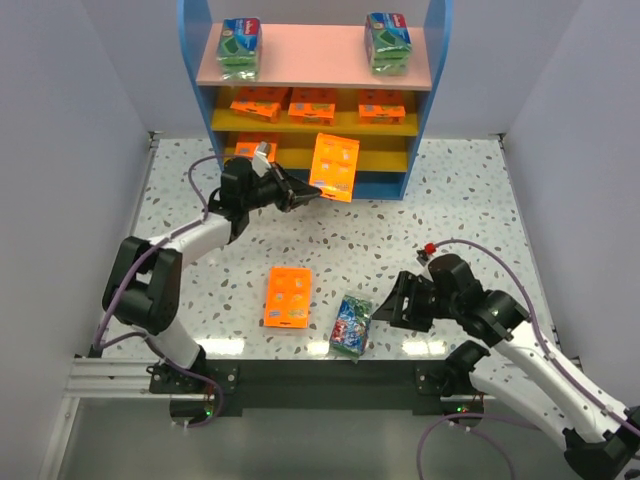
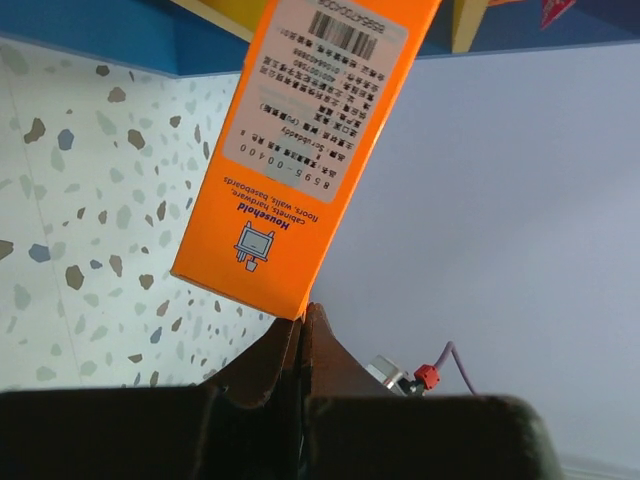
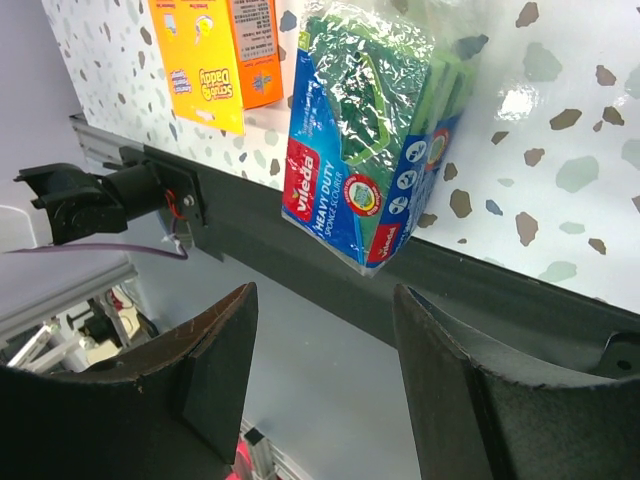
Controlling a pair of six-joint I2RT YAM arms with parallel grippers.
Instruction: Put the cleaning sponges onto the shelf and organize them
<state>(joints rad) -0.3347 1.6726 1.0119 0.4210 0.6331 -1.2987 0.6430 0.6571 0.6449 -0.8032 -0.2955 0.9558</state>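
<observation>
So the left gripper (image 2: 303, 325) has its two dark fingers pinched tight on the bottom corner of an orange sponge pack (image 2: 310, 150), which sticks up tilted with the barcode label and a "Household" print facing the camera. Speckled table (image 2: 80, 200) on the left, the shelf (image 2: 150, 40) and its blue base along the top. There's a little red plug (image 2: 427, 377) on a purple cable low on the right.

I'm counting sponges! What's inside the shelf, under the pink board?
Three orange packs lie on the upper yellow board. A fourth orange pack sits at the left of the lower yellow board. That board's middle is hidden behind the held pack pinched in the left fingers.
</observation>
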